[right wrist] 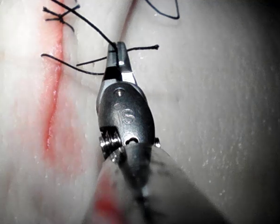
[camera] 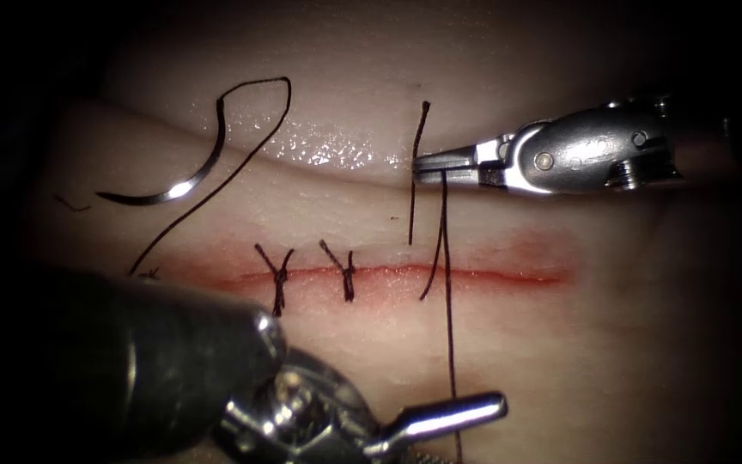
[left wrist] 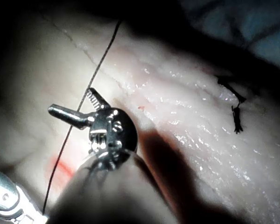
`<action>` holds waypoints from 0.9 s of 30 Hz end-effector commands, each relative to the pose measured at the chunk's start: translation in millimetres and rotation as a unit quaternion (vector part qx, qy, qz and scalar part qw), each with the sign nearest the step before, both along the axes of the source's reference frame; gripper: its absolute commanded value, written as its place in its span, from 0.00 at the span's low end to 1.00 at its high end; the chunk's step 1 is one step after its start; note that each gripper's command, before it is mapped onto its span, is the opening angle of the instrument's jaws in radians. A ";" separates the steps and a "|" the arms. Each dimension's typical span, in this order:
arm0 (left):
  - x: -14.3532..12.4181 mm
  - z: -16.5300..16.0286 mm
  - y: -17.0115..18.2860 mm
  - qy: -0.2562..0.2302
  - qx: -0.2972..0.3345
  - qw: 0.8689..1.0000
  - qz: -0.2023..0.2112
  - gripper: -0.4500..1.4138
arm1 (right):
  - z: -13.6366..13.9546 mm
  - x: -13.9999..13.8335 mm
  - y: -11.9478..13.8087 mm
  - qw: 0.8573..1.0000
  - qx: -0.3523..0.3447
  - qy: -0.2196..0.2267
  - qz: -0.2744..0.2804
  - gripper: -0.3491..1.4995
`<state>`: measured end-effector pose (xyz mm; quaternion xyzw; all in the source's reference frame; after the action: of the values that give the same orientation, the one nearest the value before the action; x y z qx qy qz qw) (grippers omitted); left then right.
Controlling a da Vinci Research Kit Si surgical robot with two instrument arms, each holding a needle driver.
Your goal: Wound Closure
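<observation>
Needle (camera: 184, 184): it lies free on the tissue (camera: 560, 344), toward 10 o'clock from the cut (camera: 405, 273). Neither of your tools holds it, and it is not in the tissue. Its long axis runs from a point at 8 o'clock up to the thread end at 1 o'clock, the curve bulging toward 4 o'clock.

Thread (camera: 449, 283): from the needle's upper end it loops over toward 12 o'clock, then slants down to 7 o'clock. Another strand runs nearly straight from 12 to 6 o'clock, crossing the cut.

Right tool (camera: 433, 165): it comes in from 3 o'clock, above the cut, well to the right of the needle. Its jaws are pressed together, pinching the thread, with a short end standing up past them toward 12 o'clock.

Left tool (camera: 440, 423): at 6 o'clock, below the cut, far from the needle. In your left wrist view its jaws are spread and hold nothing; the thread passes across the gap between them.

Stitches (camera: 280, 277): two knotted ones sit across the cut, left of the held strand.

Red fluid (camera: 526, 275): it lines the cut.
</observation>
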<state>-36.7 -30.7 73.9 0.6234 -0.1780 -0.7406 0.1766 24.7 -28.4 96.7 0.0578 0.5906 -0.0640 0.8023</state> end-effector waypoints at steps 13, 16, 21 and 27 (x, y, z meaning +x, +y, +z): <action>-0.1 -0.3 0.0 -0.017 -0.001 1.000 0.015 0.00 | 0.3 0.7 -0.5 1.000 0.005 0.000 -0.002 0.00; 0.8 -0.5 0.4 -0.028 0.001 0.999 0.024 0.00 | 0.1 0.5 -0.8 1.000 0.007 0.003 0.000 0.00; 3.9 -0.9 0.5 -0.009 0.002 1.000 0.010 0.00 | -0.5 -0.7 -1.5 1.000 0.015 0.012 0.008 0.00; 8.2 -0.6 0.0 0.025 0.044 0.998 -0.028 0.00 | -2.4 -1.0 -3.8 1.000 0.023 0.016 0.011 0.00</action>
<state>-27.9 -30.2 72.7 0.6071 -0.1600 -0.7666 0.1344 22.7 -31.7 94.1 0.0670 0.6036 -0.0426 0.7933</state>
